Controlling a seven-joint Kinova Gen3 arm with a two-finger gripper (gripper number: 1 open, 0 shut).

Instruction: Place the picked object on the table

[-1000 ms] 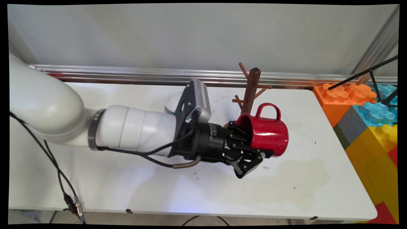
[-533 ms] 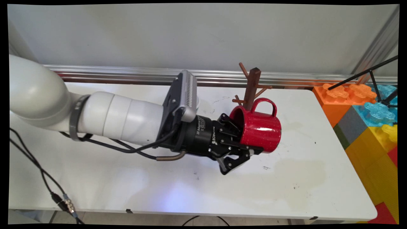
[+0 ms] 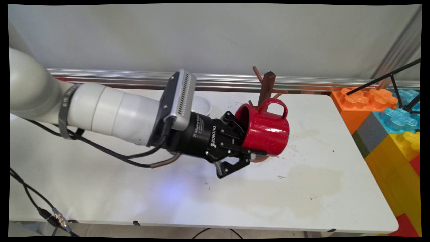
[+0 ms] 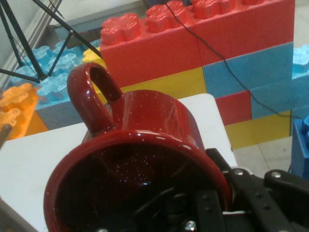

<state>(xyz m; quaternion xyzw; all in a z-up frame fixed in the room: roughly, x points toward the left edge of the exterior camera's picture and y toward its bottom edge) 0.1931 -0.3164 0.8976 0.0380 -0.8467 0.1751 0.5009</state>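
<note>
A red speckled mug (image 3: pixel 265 129) lies on its side in the air, its mouth toward the arm and its handle (image 3: pixel 275 107) pointing up. My gripper (image 3: pixel 250 151) is shut on the mug's rim, one finger inside and one outside. The mug hangs just in front of a brown wooden mug tree (image 3: pixel 267 88), with the handle close to its lower pegs. In the hand view the mug (image 4: pixel 140 159) fills the frame, handle (image 4: pixel 91 99) at upper left, and my gripper (image 4: pixel 212 203) clamps the rim at lower right.
A white bowl (image 3: pixel 201 105) sits behind the wrist, mostly hidden. Large toy bricks (image 3: pixel 386 121) in orange, blue and yellow are stacked past the table's right edge, with a black tripod (image 3: pixel 399 84) over them. Black cables (image 3: pixel 100 151) hang from the arm.
My gripper has carried the mug up and to the left, toward the mug tree; the handle now overlaps the tree's lower pegs. The grip is unchanged.
</note>
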